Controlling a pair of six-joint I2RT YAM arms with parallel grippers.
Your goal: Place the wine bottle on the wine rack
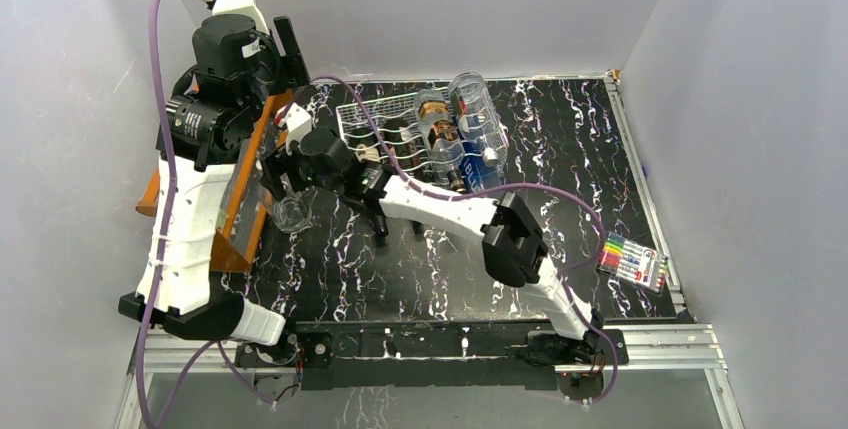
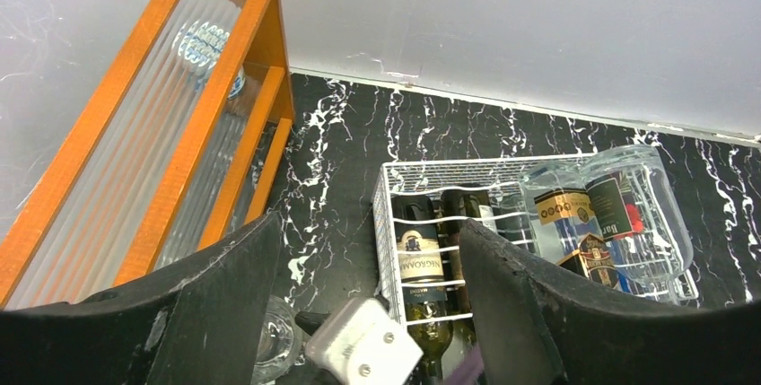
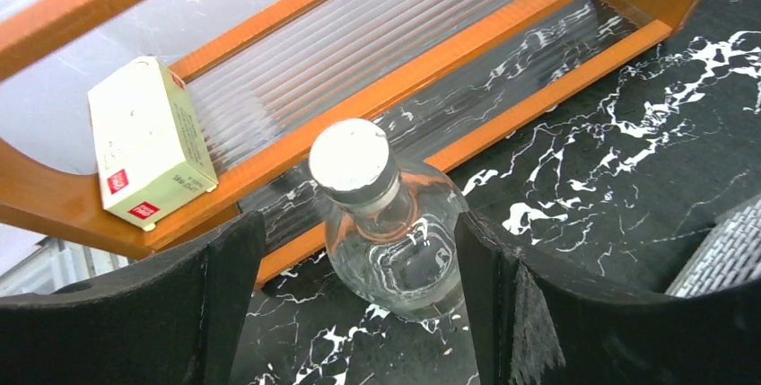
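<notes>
While the right claw (image 3: 354, 223) gapes either side of it, the clear glass wine bottle with white cap (image 3: 386, 232) stands upright on the black marbled surface (image 3: 628, 143), beside the orange wooden shelf (image 3: 502, 35), apart from the silver-white wire rack (image 2: 395, 174); the left claw (image 2: 370, 228) is spread too.

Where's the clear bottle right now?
The clear bottle stands left in the top view, beside the orange shelf, between the fingers of the open right gripper.

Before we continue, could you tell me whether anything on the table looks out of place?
A large clear container lies askew on the wine rack's right end, beside the bottles. Nothing looks spilled or broken.
</notes>
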